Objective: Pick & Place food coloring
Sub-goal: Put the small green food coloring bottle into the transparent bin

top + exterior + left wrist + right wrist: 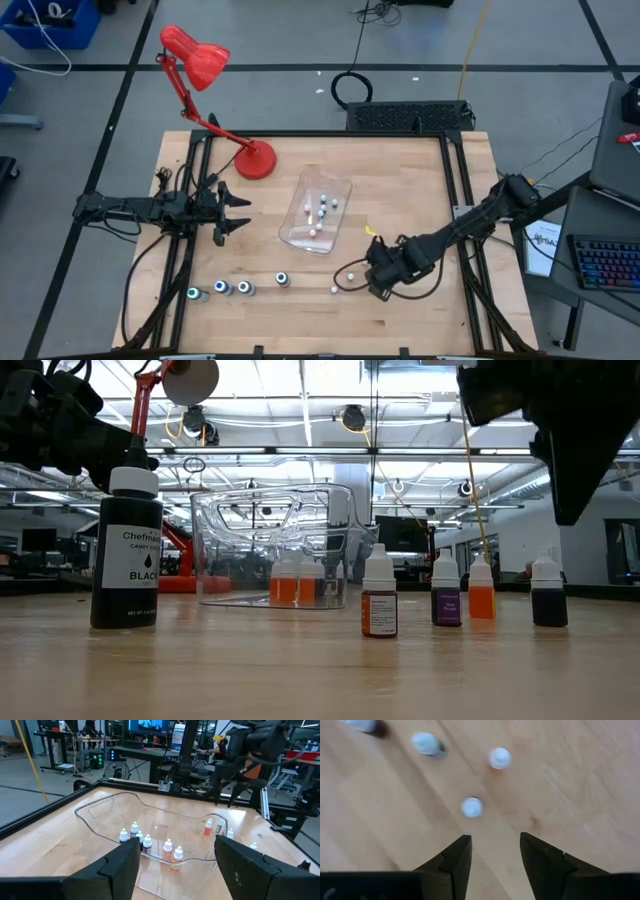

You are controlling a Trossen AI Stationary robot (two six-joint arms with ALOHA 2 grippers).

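White-capped food coloring bottle [472,806] just ahead of open right gripper [495,851] jaws.

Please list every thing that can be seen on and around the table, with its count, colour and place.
table: one, light wood, centre of the scene
desk lamp: one, red, on the table near the left arm
tub: one, clear plastic, mid-table
bottles in tub: several, white caps, some orange, inside the tub
bottles on table: six, white or teal-white caps, four in a row and two loose, outside the tub
keyboard: one, black, off the table at right
left gripper: open, empty, beside the tub
right gripper: open, empty, above one loose bottle
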